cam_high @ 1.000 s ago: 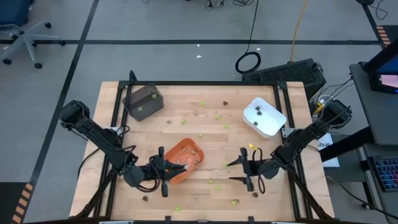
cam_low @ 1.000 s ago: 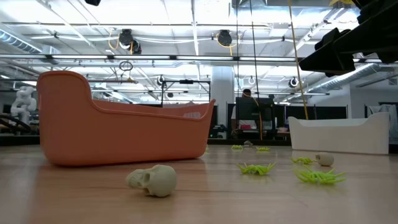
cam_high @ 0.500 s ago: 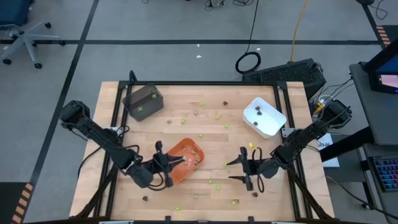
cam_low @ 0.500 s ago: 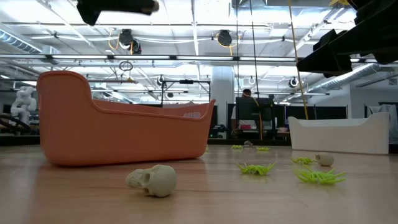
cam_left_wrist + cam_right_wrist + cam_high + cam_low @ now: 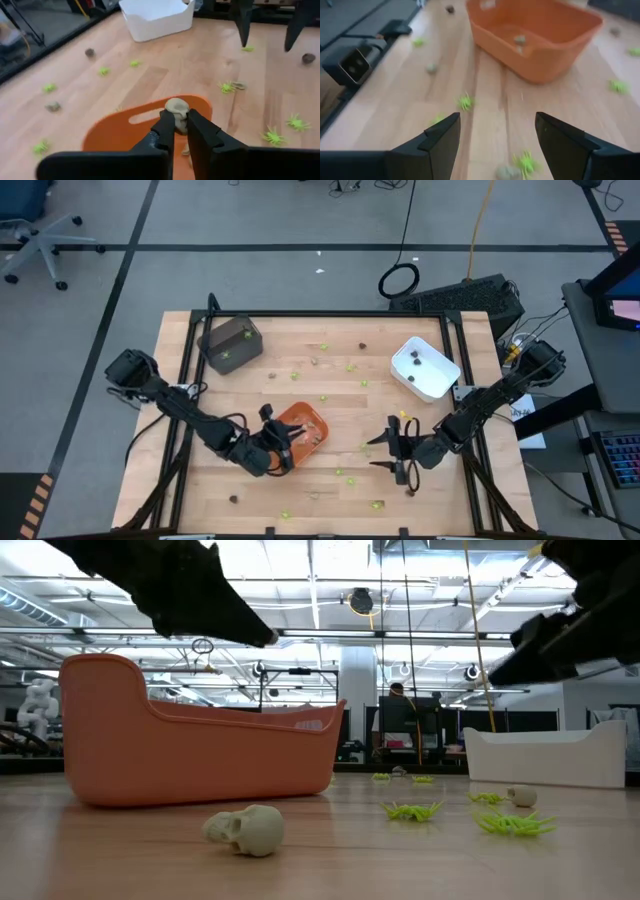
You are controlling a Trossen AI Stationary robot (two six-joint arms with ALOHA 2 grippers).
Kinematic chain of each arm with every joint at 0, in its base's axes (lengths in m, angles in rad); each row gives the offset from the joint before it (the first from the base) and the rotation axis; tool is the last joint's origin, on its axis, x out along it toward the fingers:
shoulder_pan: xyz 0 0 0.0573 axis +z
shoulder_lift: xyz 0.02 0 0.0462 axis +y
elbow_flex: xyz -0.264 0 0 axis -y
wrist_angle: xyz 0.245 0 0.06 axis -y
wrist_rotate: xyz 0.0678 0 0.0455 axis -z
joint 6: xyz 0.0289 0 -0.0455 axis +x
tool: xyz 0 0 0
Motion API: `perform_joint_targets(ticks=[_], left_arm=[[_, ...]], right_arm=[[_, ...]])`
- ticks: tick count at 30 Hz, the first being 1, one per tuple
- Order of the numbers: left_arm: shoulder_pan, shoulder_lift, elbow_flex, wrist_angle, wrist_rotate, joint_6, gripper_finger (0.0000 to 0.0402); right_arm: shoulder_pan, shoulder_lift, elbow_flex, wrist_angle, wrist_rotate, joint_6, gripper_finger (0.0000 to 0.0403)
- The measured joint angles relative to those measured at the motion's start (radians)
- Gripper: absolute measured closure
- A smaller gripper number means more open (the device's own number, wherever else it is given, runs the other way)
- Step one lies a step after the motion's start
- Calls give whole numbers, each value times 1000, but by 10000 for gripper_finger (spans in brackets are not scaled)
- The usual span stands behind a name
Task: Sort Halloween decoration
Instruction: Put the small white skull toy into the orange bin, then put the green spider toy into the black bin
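Light wooden table (image 5: 330, 380) carrying an orange plastic tray (image 5: 300, 432). Left gripper (image 5: 181, 125) above the tray, fingers narrowly parted about a tan-grey skull piece (image 5: 177, 108). Right gripper (image 5: 393, 450), jaws wide and empty, beside the tray. Lime-green spider pieces (image 5: 412, 810) lie scattered on the wood.
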Motion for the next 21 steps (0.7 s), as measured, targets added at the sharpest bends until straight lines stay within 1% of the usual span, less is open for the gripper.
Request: perform_joint_targets(ticks=[5, 8, 11, 14, 21], left_arm=[[4, 21, 0, -24, 60, -77, 313], [4, 25, 0, -35, 65, -93, 283], [5, 25, 0, -29, 65, -93, 262], [5, 25, 0, -16, 58, -81, 252], [6, 24, 0, -12, 56, -81, 251]], right_arm=[[0, 0, 0, -36, -1, 79, 161], [-1, 0, 0, -36, 3, 75, 161], [-4, 0, 0, -46, 40, 73, 161], [-8, 0, 0, -52, 52, 73, 161], [-11, 1, 1, -56, 53, 110, 163]])
